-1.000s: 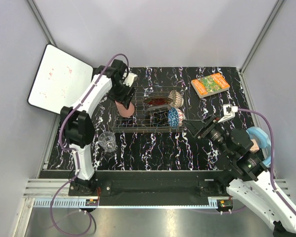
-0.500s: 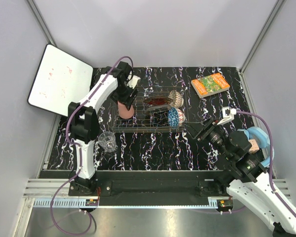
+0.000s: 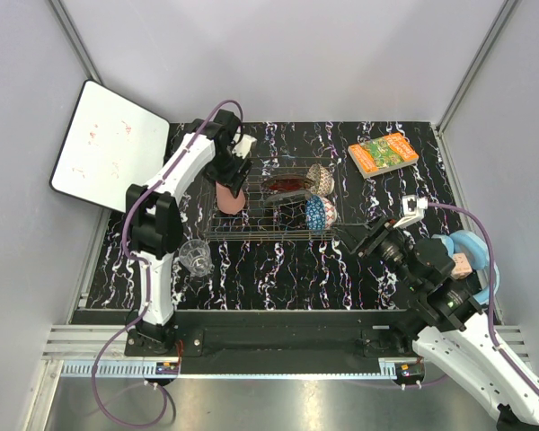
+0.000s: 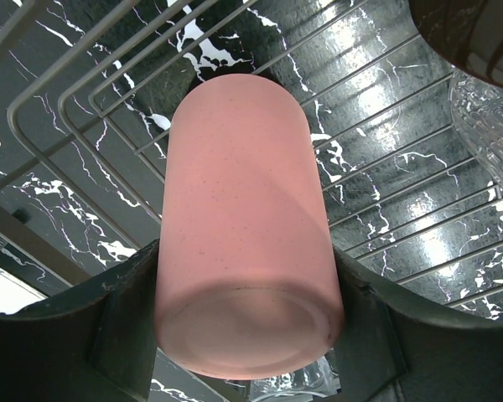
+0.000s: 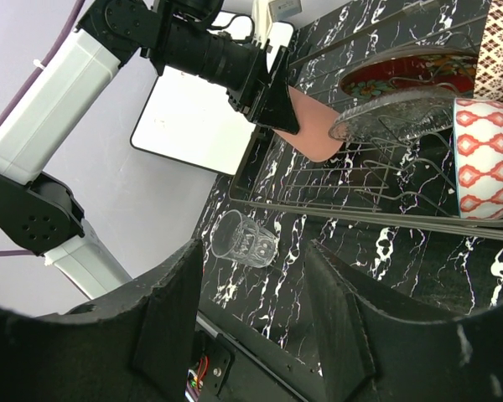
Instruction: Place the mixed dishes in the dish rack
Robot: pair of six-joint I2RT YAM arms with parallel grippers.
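Observation:
My left gripper (image 3: 233, 174) is shut on the pink plastic cup (image 3: 229, 198), holding it at the left end of the dark wire dish rack (image 3: 251, 224). In the left wrist view the cup (image 4: 245, 209) sits between both fingers (image 4: 126, 331), its base towards the camera, over the rack wires (image 4: 75, 109). The red flower-rimmed dish (image 3: 283, 183), clear glass plate (image 3: 289, 197), tan-red bowl (image 3: 319, 177) and blue patterned bowl (image 3: 321, 213) stand in the rack. The small clear glass (image 3: 196, 256) lies on the table in front of the rack. My right gripper (image 3: 357, 238) is open and empty; the glass (image 5: 245, 239) shows beyond it.
A white flat board (image 3: 108, 144) leans at the far left. An orange-green book (image 3: 383, 153) lies at the back right. A light blue round thing (image 3: 474, 251) sits by the right arm. The black marbled table (image 3: 287, 269) ends at grey walls.
The left arm has shifted slightly with the pink cup, which stays at the rack's left end. The right gripper has shifted slightly near the rack's right front corner.

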